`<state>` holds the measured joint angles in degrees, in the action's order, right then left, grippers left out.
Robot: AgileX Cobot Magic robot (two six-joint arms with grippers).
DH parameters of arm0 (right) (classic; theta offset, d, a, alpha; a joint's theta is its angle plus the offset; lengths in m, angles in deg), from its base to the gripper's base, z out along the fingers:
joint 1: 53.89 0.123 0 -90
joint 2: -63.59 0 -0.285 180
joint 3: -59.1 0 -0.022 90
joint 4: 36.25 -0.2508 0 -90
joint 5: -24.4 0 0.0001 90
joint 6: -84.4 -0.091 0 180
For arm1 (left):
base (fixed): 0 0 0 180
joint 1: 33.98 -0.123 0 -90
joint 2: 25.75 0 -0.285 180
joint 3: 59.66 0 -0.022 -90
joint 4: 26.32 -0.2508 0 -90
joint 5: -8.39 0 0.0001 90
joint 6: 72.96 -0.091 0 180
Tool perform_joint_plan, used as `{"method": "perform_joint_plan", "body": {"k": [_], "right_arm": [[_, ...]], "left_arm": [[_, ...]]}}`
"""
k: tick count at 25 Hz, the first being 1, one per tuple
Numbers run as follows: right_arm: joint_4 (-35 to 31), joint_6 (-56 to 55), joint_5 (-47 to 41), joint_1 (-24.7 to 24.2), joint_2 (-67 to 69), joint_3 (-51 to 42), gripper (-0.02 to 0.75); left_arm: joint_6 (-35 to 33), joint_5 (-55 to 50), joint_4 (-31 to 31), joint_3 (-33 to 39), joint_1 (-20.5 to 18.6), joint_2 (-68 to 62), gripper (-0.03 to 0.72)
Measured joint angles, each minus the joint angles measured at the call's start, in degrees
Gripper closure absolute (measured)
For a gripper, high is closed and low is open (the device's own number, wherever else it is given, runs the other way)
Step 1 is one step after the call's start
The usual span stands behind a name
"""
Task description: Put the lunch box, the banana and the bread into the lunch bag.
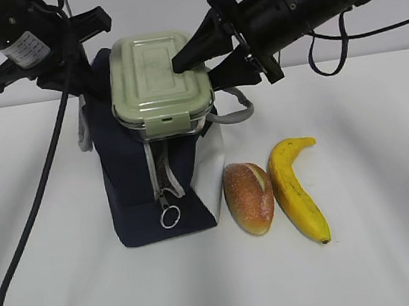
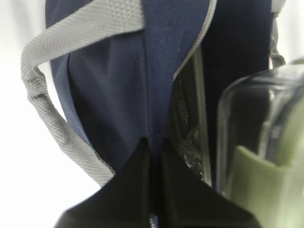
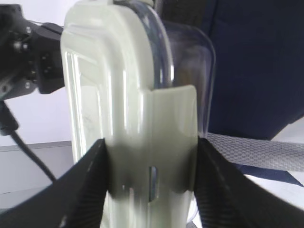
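White table [image 1: 400, 263], pale wall behind. Two black arms enter from the top corners of the exterior view.

Lunch bag [image 1: 130, 193]: navy, boxy, standing upright left of centre on the table. White side panel faces right, grey zipper runs down the front with the ring pull hanging near the base. One grey loop handle shows on the right side, another on the left. From the left wrist view the bag's navy fabric [image 2: 118, 95] fills most of the frame, grey handle webbing looping along its left edge, silvery lining visible at the open seam.

Lunch box [image 1: 158, 76]: sage-green lid facing up and forward, sitting tilted at the bag's open top, clear base still outside the mouth. Not yet inside.

Right gripper [image 1: 203, 56]: reaches in from the right, one finger over the lid, the other under the box's right end. Right wrist view confirms it: both fingers clamped on the lunch box [image 3: 137, 133] at the lid clip, one on each side.

Left gripper [image 2: 153, 156]: at the bag's back left edge, fingertips pinched together on a fold of the navy fabric at the rim. Lunch box wall sits just right of it.

Banana [image 1: 296, 186]: lying on the table right of the bag, well below the right gripper.

Bread [image 1: 249, 197]: between bag and banana, just beside both.
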<state>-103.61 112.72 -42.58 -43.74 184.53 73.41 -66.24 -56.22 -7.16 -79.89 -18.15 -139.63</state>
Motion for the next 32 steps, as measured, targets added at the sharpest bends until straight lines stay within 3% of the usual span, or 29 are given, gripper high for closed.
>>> {"method": "perform_joint_plan", "body": {"k": [5, 13, 32], "right_arm": [[1.6, -0.3, 1.8, 0.4, 1.9, 0.1, 0.353], [12.7, -5.9, 5.4, 0.4, 2.8, 4.6, 0.353], [16.9, -11.7, 9.1, 4.9, 5.3, 7.5, 0.353]], "left_arm": [[0.0, -0.1, 0.0, 0.0, 0.0, 0.0, 0.687], [0.0, -0.1, 0.1, 0.0, 0.0, 0.0, 0.688], [-0.3, -0.1, 1.3, 0.0, 0.0, 0.0, 0.688]]}}
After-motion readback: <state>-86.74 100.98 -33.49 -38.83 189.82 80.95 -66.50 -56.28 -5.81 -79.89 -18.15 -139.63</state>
